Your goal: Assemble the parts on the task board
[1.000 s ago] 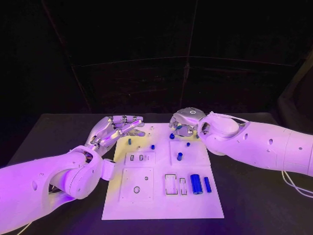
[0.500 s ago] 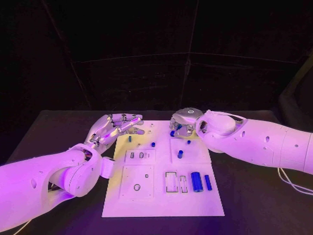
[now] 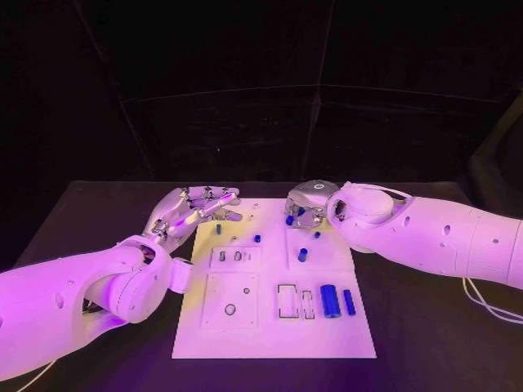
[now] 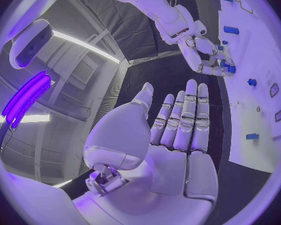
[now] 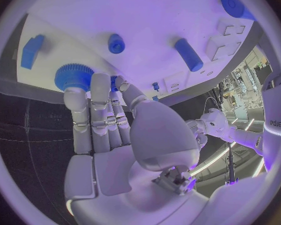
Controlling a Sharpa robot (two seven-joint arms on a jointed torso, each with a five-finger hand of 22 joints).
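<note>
The white task board [image 3: 274, 335] lies in the middle of the table. My right hand [image 3: 309, 202] reaches over its far edge, and its fingertips [image 5: 100, 85] are at a blue gear [image 5: 73, 76] on the board [image 5: 147, 15]. Close by on the board are a blue block [image 5: 32, 50], a short peg [image 5: 116, 43] and a cylinder [image 5: 188, 54]. My left hand [image 3: 197, 206] hovers at the board's far left corner, fingers spread [image 4: 184, 115] and holding nothing. A thick blue cylinder [image 3: 328, 300] and a thin one [image 3: 349, 302] lie near the board's front right.
Small blue pegs [image 3: 301, 256] [image 3: 257, 239] stand in the board's middle, and rectangular slots [image 3: 286, 300] are cut into its near half. Bare black table [image 3: 85, 220] lies on both sides of the board. The right arm [image 3: 450, 237] crosses the table's right side.
My left hand has stayed at the board's corner. The right hand stays at the gear, almost unmoved.
</note>
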